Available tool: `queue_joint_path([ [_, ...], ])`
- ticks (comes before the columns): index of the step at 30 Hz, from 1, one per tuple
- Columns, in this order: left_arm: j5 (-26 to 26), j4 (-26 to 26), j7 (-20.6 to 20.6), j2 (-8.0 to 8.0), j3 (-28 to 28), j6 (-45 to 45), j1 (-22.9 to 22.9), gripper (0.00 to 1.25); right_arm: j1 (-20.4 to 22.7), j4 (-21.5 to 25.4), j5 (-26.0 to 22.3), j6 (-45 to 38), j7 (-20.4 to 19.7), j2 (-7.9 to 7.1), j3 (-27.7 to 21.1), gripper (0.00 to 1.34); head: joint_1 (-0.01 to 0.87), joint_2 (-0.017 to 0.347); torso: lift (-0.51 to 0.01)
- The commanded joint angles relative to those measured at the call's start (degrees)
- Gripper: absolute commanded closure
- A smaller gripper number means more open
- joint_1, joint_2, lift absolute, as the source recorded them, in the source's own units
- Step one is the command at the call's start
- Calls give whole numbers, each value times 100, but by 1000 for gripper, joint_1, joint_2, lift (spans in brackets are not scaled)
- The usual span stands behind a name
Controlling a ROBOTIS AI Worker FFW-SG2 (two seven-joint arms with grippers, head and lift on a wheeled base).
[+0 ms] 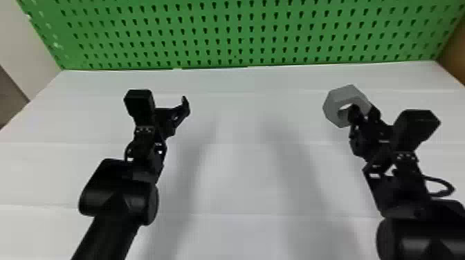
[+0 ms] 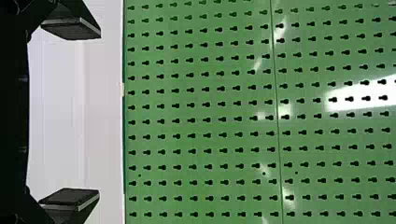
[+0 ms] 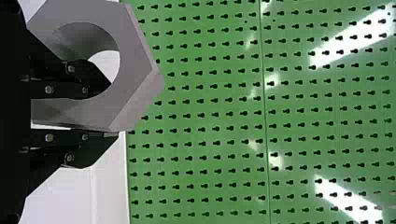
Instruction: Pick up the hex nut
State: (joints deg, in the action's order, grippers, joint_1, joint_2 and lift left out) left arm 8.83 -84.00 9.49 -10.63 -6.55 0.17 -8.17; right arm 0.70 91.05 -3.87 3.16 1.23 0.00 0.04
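My right gripper [image 1: 363, 114] is at the right in the head view, shut on one side wall of the grey hex nut [image 1: 334, 102], which is held above the white table. In the right wrist view, one finger of the gripper [image 3: 109, 112] passes into the hole of the hex nut [image 3: 135, 60] and the other lies against its outside. On the left side of the head view my left gripper [image 1: 183, 115] stands over the table, holding nothing. The left wrist view has the left gripper [image 2: 70, 114] with its two fingers wide apart.
The white table [image 1: 238, 166] stretches under both arms. Behind it rises a green pegboard [image 1: 235, 34] with rows of holes. A pale wall [image 1: 27, 45] stands at the left edge, a brown panel [image 1: 456, 52] at the right.
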Motion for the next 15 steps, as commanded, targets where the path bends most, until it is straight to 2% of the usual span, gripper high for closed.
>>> queue_joint_path([
  [1,4,-3,0,0,5,0,0,88,0,0,9,0,0,5,5,1070,785,149,-85],
  [15,4,-3,0,0,5,0,17,88,0,-9,18,0,0,5,22,1070,785,149,-85],
])
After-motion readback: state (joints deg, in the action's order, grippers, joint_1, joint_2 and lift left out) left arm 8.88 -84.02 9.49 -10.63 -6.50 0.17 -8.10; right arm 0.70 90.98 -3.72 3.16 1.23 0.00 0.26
